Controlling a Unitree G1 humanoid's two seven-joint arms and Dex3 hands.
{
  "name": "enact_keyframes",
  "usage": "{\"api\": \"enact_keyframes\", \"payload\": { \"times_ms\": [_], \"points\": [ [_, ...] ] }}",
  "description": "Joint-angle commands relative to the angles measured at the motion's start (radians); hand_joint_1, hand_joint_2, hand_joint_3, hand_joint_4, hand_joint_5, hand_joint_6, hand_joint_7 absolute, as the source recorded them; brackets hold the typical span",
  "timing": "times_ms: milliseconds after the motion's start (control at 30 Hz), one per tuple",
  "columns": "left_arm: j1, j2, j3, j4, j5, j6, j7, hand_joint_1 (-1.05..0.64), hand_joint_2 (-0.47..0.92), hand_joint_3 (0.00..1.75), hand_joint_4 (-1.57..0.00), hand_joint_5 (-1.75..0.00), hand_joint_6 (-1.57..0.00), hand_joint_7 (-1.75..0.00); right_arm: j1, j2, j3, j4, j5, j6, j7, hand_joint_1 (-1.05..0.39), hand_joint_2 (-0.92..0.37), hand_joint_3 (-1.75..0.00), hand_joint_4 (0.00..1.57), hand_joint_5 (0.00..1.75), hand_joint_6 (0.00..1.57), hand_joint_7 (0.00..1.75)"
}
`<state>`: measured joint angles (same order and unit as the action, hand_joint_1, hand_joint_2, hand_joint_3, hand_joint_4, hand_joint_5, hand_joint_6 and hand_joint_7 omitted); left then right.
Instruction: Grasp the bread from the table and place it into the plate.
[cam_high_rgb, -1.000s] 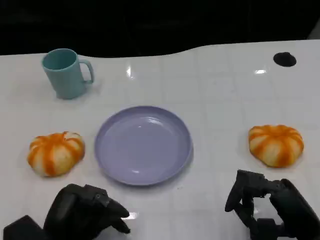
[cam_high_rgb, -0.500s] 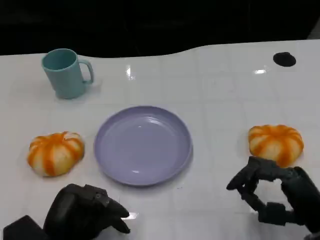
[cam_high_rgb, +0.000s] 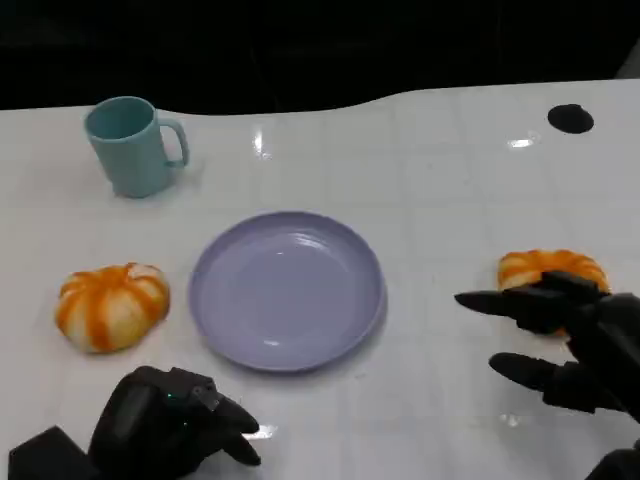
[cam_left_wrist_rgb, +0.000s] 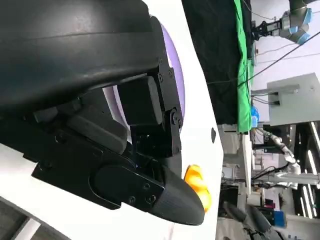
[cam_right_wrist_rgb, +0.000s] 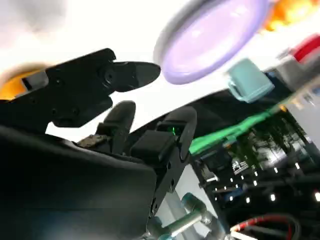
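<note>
On the far left of the white worktop (cam_high_rgb: 430, 170) there's a teal mug (cam_high_rgb: 131, 146) at the back, and closer in an orange-striped bread (cam_high_rgb: 110, 305) just left of the lavender plate (cam_high_rgb: 287, 288), not touching it. The left hand (cam_high_rgb: 170, 425) sits low in front with fingers curled in on nothing. Over on the right, the second bread (cam_high_rgb: 540, 268) is partly hidden by the right hand (cam_high_rgb: 565, 345), fingers spread wide, not gripping it yet.

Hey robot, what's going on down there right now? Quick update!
Right hand open, fingers spread beside right orange striped bread roll, not gripping. Left hand curled, holding nothing. Round lilac plate bare. Nothing between roll and plate.
</note>
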<state>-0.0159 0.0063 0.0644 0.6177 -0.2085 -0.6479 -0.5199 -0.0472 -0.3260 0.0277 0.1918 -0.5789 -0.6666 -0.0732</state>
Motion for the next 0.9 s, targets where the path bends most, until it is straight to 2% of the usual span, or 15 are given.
{"api": "enact_keyframes", "payload": {
  "times_ms": [33,200,433,667,900],
  "points": [
    [-0.008,0.012,0.003,0.009,-0.004,-0.009,-0.003,-1.05,0.91,0.0,-1.45,-0.62,-1.57,-0.22,-0.001,-0.064,0.003,-0.092,-0.12,0.113,-0.012,-0.4,-0.84,-0.05,0.15,0.44,0.41,0.0],
    [-0.009,0.01,0.0,0.008,0.002,-0.006,0.003,-1.05,0.9,0.0,-1.46,-0.63,-1.57,-0.22,0.006,-0.105,0.022,-0.193,-0.271,0.28,-0.001,-0.51,-0.86,-0.02,0.02,0.46,0.32,0.0],
    [-0.012,0.011,0.002,0.012,0.001,-0.005,0.001,-1.05,0.9,0.0,-1.45,-0.62,-1.57,-0.21,-0.013,-0.128,0.082,-0.258,-0.432,0.475,0.031,-0.58,-0.88,-0.01,0.0,0.41,0.26,0.01],
    [-0.015,0.012,0.004,0.025,0.004,-0.019,0.003,-1.05,0.91,0.0,-1.45,-0.62,-1.57,-0.21,-0.078,-0.139,0.154,-0.185,-0.482,0.569,0.042,-0.59,-0.87,0.0,0.0,0.4,0.27,0.01],
    [-0.012,0.013,0.003,0.02,0.004,-0.019,0.002,-1.05,0.9,0.0,-1.45,-0.63,-1.57,-0.21,-0.176,-0.127,0.225,-0.048,-0.487,0.627,0.047,-0.53,-0.83,0.0,0.01,0.52,0.33,0.02]
  ]
}}
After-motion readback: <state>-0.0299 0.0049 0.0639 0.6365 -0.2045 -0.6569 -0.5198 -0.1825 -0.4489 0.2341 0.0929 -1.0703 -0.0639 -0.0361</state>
